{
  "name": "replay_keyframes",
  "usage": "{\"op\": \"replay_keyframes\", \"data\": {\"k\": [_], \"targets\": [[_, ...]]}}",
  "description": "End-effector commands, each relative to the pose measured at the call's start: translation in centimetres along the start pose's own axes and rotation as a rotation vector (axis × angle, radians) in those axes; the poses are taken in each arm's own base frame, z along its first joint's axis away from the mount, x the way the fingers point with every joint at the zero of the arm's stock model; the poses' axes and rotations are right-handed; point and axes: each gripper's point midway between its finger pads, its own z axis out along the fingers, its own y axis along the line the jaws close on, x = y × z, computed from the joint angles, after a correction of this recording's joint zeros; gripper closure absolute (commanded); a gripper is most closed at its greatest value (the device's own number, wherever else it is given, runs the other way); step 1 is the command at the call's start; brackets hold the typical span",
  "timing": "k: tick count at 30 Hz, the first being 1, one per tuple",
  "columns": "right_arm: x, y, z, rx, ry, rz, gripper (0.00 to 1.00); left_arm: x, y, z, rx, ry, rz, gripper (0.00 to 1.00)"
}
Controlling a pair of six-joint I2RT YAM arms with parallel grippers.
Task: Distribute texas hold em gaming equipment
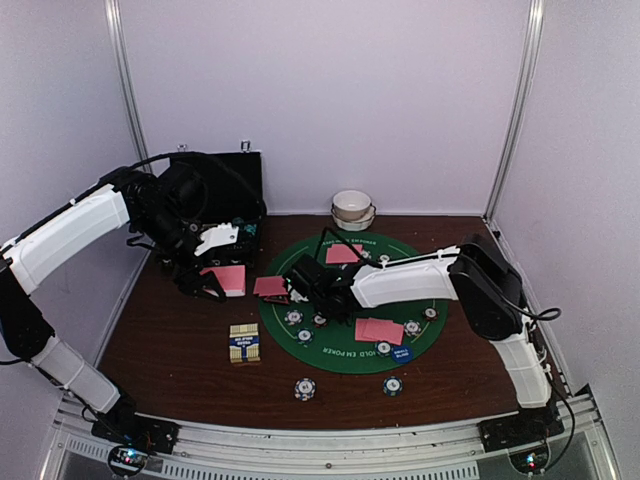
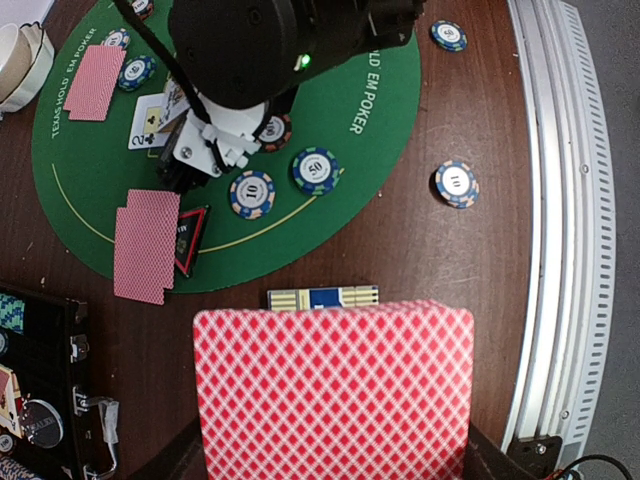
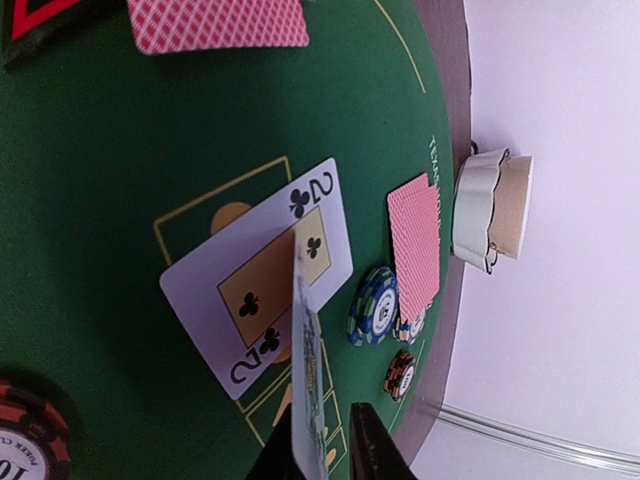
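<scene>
Gripping pink-backed card (image 2: 333,390): left hand (image 1: 208,283), jaws well apart; right hand (image 3: 322,455) (grip unclear): second card (image 3: 308,400) edge-on between jaws.

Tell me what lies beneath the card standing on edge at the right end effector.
A face-up two of clubs lies on the green mat. The edge-on card hides a strip of it; the printed outline underneath is mostly covered.

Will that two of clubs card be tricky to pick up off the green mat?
Probably. The two of clubs lies flat, face up on the green mat, so its edge would likely be hard to get under. It looks paper-thin, so it is probably very light and bendy. If pushed, it would likely slide rather than roll or tip.
</scene>
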Motion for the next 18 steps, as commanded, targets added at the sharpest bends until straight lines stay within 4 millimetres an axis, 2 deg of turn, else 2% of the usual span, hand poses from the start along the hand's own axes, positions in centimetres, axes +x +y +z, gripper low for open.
{"op": "replay_keyframes", "data": {"k": [1, 10, 11, 14, 16, 18], "targets": [[0.9, 1.1, 0.5, -0.008, 0.023, -0.004, 0.84, -0.9, 0.3, -1.0, -0.029, -0.037, 0.018, 0.76], [1.9, 1.1, 0.0, -0.051, 0.035, 0.052, 0.63, -1.0, 0.3, -1.1, -0.023, -0.043, 0.016, 0.76], [2.0, 1.1, 0.0, -0.065, 0.037, 0.069, 0.56, -1.1, 0.3, -1.1, -0.024, -0.044, 0.016, 0.76], [2.3, 0.8, -0.1, -0.123, 0.036, 0.132, 0.27, -1.1, 0.3, -1.1, -0.023, -0.046, 0.013, 0.76], [2.4, 0.4, -0.3, -0.158, 0.025, 0.178, 0.17, -1.1, 0.3, -1.2, -0.023, -0.046, 0.013, 0.76], [2.4, -0.3, -0.4, -0.174, 0.016, 0.218, 0.15, -1.1, 0.3, -1.1, -0.022, -0.044, 0.014, 0.76]]}}
